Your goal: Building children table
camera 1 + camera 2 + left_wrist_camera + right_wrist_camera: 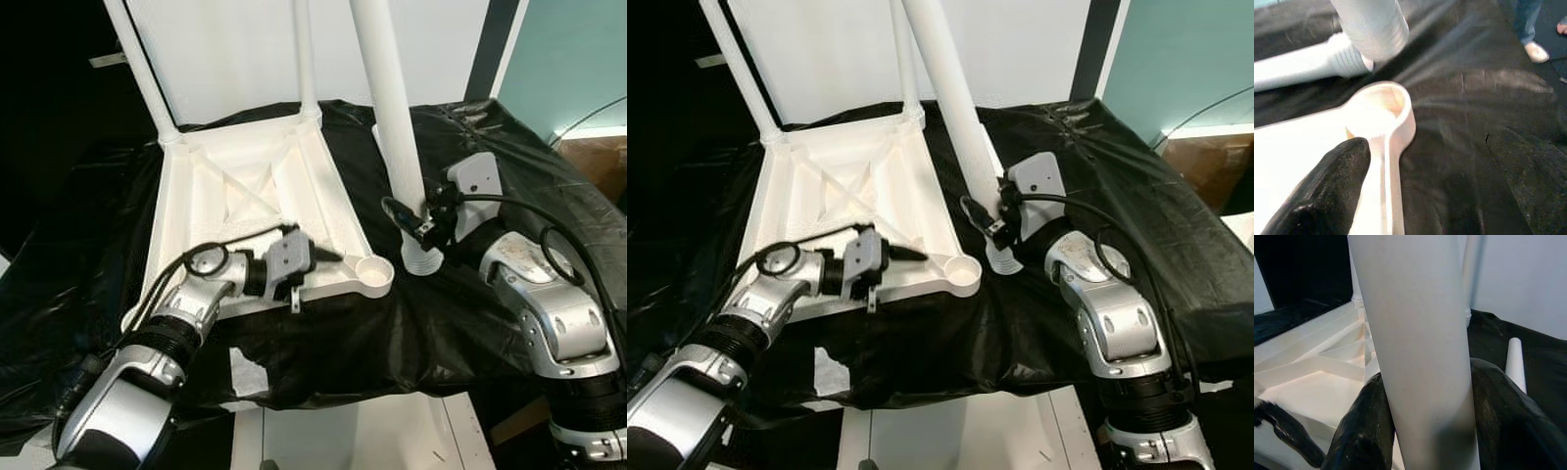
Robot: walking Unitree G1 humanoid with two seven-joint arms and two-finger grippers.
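Nearest us, our left gripper lies on the front rim of the upturned white tabletop, its black fingers pointing at the empty round leg socket at the near right corner. We cannot tell from the head views or the wrist view how far those fingers stand apart, nor whether they pinch the rim.

Just beyond that socket, our right gripper has both fingers pressed against the two sides of a white table leg, clamped tight around it. We hold the leg nearly upright, its lower end in the air above the black cloth, just beside the empty socket and not in it.

Two more legs, the far left leg and the far right leg, already stand up from the far corners of the tabletop. Inside, the tabletop shows a frame of crossed ribs. One spare leg lies flat on the cloth behind the held one.

The tabletop rests on a work surface draped in that black cloth, with a white wall behind. In the left wrist view, a person's shoe and trouser leg stand on the floor past the surface's edge.
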